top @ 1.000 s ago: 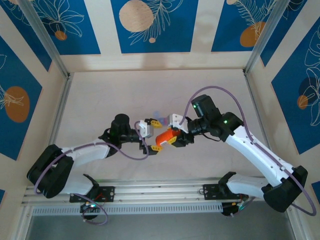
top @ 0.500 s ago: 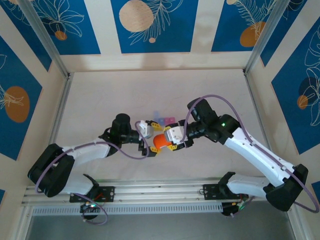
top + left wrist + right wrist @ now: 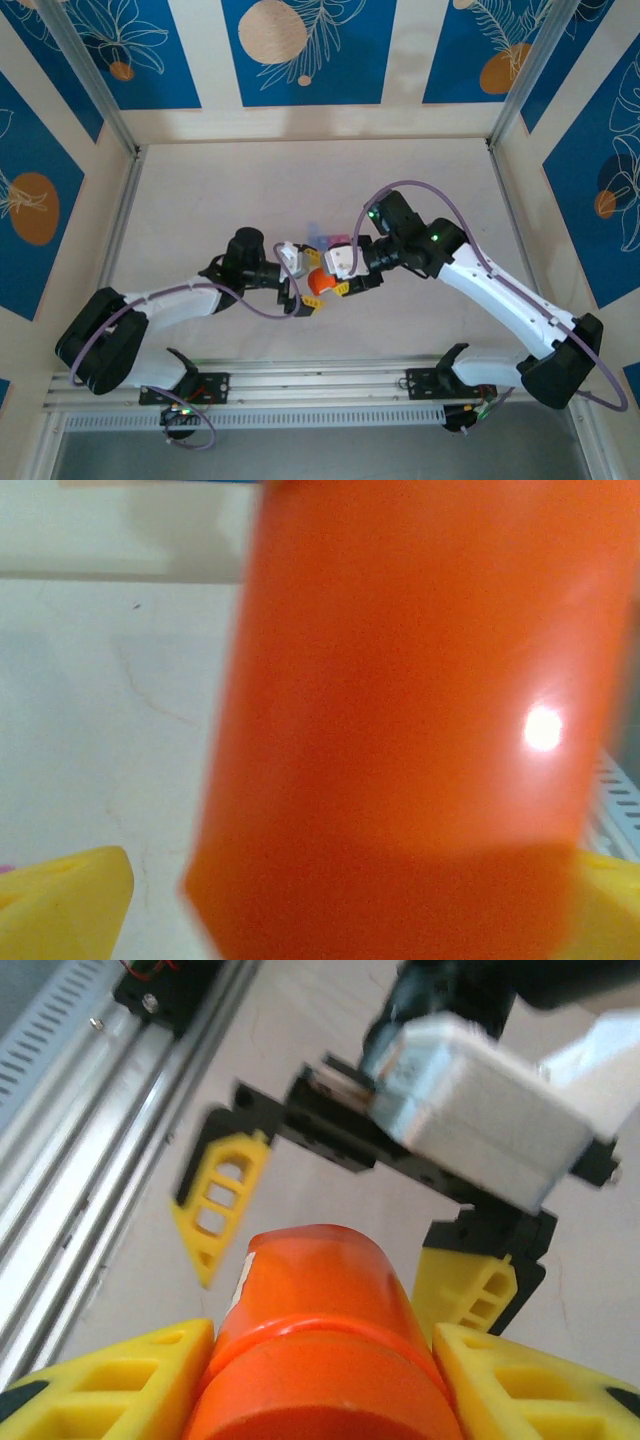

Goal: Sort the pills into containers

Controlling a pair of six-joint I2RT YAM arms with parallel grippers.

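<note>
Top external shows containers (image 3: pixel 327 238) behind the orange bottle (image 3: pixel 317 283) the right claw (image 3: pixel 324 279) grips.

Blue, purple, pink pill-box strip (image 3: pixel 325 237) lies, apparently flat, beyond orange bottle (image 3: pixel 316 282).

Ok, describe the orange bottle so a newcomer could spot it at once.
Look to the middle of the table, a little toward its near edge. Clamped in the yellow jaws of the right gripper is the orange bottle. It is the one solid, bright orange thing there; the pill-box strip just beyond it is pale and translucent.
</note>
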